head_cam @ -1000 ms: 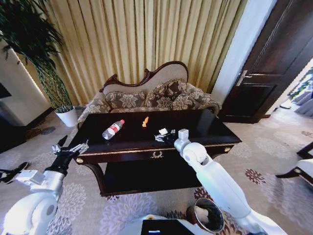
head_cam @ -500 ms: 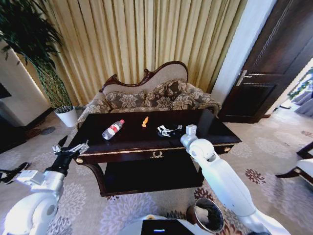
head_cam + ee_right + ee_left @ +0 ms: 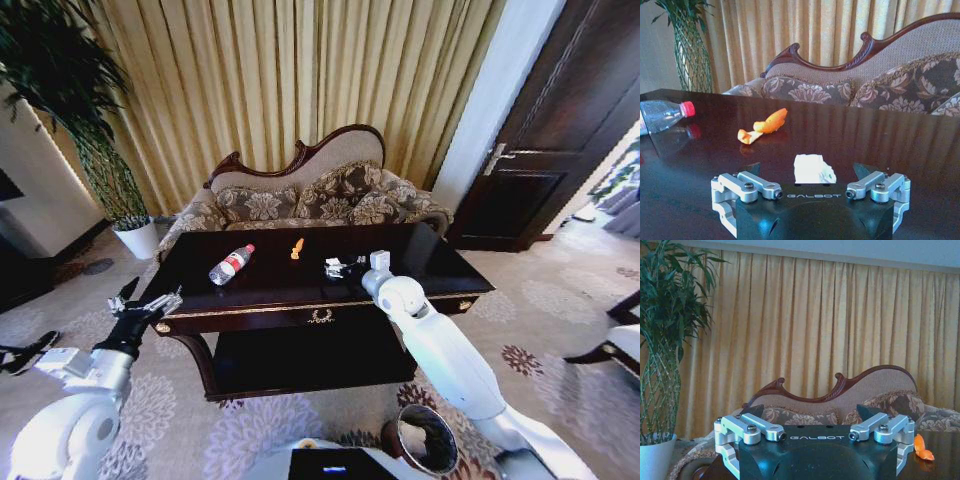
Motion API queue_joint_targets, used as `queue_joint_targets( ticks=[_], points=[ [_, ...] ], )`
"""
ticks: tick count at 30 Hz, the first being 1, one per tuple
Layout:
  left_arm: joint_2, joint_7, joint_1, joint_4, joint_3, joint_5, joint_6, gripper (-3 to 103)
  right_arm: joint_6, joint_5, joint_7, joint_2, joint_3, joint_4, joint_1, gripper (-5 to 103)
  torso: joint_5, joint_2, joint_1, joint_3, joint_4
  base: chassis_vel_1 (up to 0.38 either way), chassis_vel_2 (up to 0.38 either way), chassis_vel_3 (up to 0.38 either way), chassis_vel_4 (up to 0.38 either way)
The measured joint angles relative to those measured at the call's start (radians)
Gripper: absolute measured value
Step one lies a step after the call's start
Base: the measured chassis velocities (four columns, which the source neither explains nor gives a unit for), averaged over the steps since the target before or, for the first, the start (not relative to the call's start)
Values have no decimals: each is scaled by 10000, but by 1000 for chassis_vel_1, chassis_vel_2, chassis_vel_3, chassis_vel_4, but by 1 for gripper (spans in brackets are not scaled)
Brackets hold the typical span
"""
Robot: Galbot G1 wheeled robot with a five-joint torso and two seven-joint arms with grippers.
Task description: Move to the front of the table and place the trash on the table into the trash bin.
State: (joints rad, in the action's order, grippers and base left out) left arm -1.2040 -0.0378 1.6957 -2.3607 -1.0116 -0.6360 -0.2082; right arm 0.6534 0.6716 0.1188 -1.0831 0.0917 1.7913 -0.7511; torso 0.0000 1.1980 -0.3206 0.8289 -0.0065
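Reaching over table, right gripper open w/ white scrap btwn fingers; left gripper open, parked beside table's left end.

Ahead of my fingers: gold pleated curtains wall to wall; carved-back floral sofa below them | off my left fingers: potted plant | right: dark door | beneath: floral carpet
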Motion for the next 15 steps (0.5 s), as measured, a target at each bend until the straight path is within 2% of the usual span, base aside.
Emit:
queue_joint_targets(
  ticks=[10,11,12,15],
  points=[
    [13,-33,-6,67,-58,-15,92,100,-203,-282,0,-168,-159,-385,93,100,0,0,0,0,1,0,0,0,0],
    [39,-35,-13,39,-59,-55,94,100,-221,-311,0,-172,-161,-389,86,102,0,0,0,0,0,0,0,0,0],
    [61,-34,-26,27,-57,-69,95,100,-230,-340,0,-169,-160,-390,69,98,0,0,0,0,0,0,0,0,0],
    [87,-35,-51,12,-45,-80,96,100,-280,-418,0,-156,-150,-402,34,94,0,0,0,0,-1,0,0,0,0]
  ],
)
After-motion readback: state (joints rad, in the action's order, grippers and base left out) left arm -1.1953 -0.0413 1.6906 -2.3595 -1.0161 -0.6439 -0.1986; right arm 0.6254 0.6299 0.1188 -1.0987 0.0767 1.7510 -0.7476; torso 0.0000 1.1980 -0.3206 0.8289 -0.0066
